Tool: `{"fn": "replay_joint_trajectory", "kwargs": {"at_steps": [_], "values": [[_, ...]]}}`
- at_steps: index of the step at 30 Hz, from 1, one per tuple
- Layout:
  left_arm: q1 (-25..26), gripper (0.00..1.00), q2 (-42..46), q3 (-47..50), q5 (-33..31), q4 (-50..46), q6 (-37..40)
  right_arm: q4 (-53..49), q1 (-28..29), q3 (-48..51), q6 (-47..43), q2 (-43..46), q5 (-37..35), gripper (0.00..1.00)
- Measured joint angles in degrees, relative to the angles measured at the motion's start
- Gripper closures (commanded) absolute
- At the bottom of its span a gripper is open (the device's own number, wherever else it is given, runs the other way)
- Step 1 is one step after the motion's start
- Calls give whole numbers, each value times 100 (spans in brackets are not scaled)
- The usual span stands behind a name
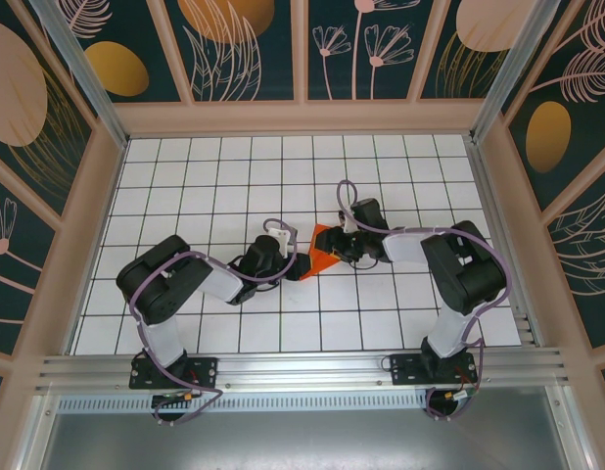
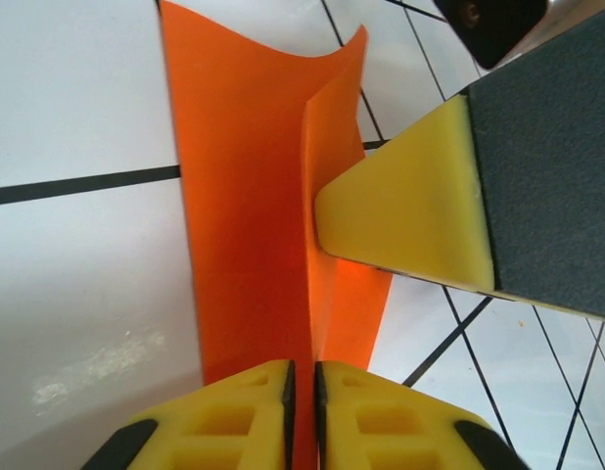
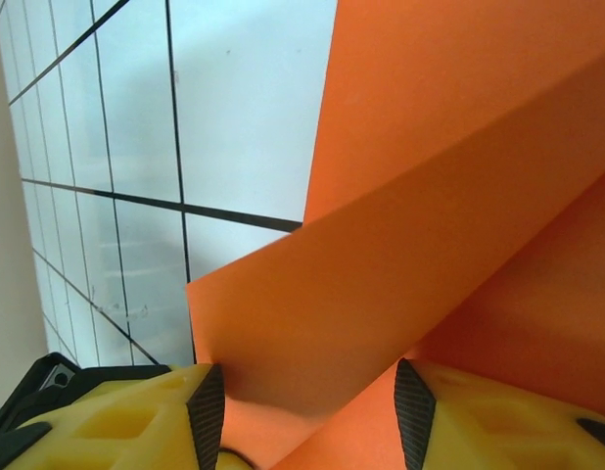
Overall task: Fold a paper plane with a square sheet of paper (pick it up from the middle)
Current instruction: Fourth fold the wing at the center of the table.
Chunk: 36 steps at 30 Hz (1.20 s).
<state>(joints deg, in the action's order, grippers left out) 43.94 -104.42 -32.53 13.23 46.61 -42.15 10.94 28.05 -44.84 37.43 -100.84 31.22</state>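
Observation:
The orange square sheet of paper [image 1: 325,248] lies folded at the table's middle, between both grippers. In the left wrist view the paper [image 2: 244,196] has a raised centre fold. That fold runs into the narrow slit of my left gripper [image 2: 302,370], whose jaws stand barely open. One yellow finger [image 2: 410,215] of the right gripper presses against the fold's side. In the right wrist view my right gripper [image 3: 302,397] is half open, with a slanting paper flap [image 3: 430,196] lying between its pads. From above, the left gripper [image 1: 295,262] and right gripper [image 1: 344,247] meet at the paper.
The table [image 1: 214,186] is white with a black grid. Patterned walls [image 1: 77,235] enclose it on three sides. An aluminium rail [image 1: 302,370] runs along the near edge by the arm bases.

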Motion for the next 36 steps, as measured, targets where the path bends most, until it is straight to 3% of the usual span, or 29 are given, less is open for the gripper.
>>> {"fn": "replay_joint_trajectory", "kwargs": {"at_steps": [6, 13, 29, 36], "values": [[0, 67, 275, -7, -227, -494, -7, -367, 61, -203, 2, -59, -286, 53], [0, 66, 1213, 133, -671, -723, -170, -581, 87, -330, -2, -122, -415, 55], [0, 84, 339, -197, 7, -389, -876, -997, 87, -800, -264, -424, -240, 53], [0, 86, 256, -328, 26, -621, -876, -1043, 74, -872, -293, -470, -155, 51]]}}
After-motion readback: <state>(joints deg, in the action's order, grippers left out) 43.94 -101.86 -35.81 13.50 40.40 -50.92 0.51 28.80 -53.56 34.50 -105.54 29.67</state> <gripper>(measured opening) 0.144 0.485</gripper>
